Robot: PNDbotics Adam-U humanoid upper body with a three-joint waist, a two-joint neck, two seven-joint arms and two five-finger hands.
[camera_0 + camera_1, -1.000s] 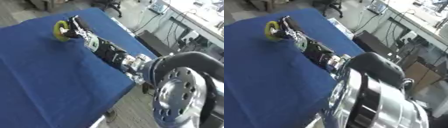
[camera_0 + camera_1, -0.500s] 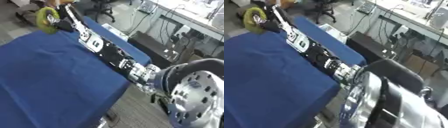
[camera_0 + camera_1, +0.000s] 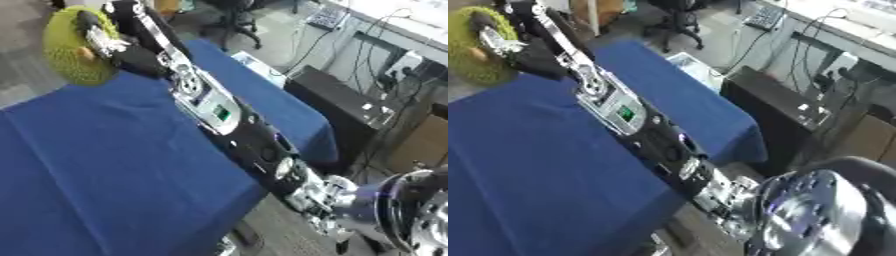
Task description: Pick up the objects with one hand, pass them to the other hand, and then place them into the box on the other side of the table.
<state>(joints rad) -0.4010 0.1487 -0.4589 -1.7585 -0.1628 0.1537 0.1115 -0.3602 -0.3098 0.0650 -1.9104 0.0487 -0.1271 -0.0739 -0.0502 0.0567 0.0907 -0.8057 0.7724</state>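
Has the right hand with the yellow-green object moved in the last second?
Yes. The right hand, curled round the yellow-green round object, has risen off the blue table; earlier the object rested on the cloth, though the camera has also shifted.

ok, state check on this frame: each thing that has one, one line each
right hand: shut on the yellow-green round object, arm stretched out over the table
yellow-green round object: held in the right hand, lifted, off the cloth
blue tablecloth: spread flat over the table, slight wrinkles
left hand: not in view
box: beyond the table, near the desk
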